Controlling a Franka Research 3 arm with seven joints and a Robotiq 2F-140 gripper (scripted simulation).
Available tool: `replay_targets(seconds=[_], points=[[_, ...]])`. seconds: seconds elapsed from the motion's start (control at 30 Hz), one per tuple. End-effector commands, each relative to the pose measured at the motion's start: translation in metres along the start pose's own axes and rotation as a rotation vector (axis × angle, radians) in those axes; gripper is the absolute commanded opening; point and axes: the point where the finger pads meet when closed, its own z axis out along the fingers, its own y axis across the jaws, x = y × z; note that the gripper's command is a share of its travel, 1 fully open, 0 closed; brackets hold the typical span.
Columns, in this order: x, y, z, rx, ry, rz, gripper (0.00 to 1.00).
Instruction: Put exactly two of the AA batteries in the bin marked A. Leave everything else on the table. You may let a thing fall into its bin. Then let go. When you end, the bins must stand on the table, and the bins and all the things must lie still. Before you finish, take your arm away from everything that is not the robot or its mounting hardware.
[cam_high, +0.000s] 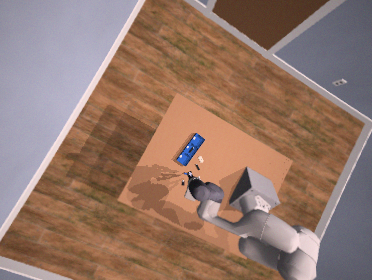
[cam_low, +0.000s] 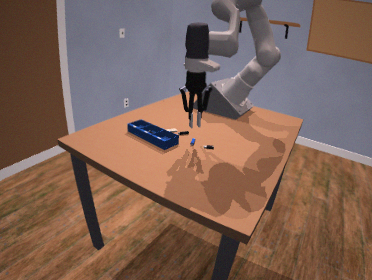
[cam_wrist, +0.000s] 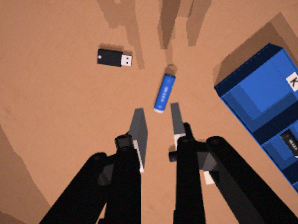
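One gripper (cam_wrist: 158, 141): mine, fingers drawn close together with nothing between them, above the table (cam_low: 125, 150).
Blue battery (cam_wrist: 164, 92): centre of wrist view, just ahead of my fingertips.
Black USB stick: upper left.
Blue bin (cam_wrist: 262, 99): right edge.

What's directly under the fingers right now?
Bare table under the empty, narrowly parted gripper. A blue battery lies just ahead, a black USB stick farther off. The fingers cover what's nearer.

Batteries and the blue bin on the table

A black AA battery (cam_wrist: 113, 58) lies flat, apart from the bin. The blue bin (cam_wrist: 264, 104) stands upright; another black battery (cam_wrist: 290, 140) lies inside it.
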Motion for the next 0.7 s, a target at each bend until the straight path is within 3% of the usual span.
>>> replay_targets(seconds=[0.0, 0.67], points=[[0.0038, 0.0019, -0.0004, -0.015, 0.014, 0.156, 0.17], [0.0035, 0.0036, -0.0004, -0.045, 0.043, 0.464, 0.17]])
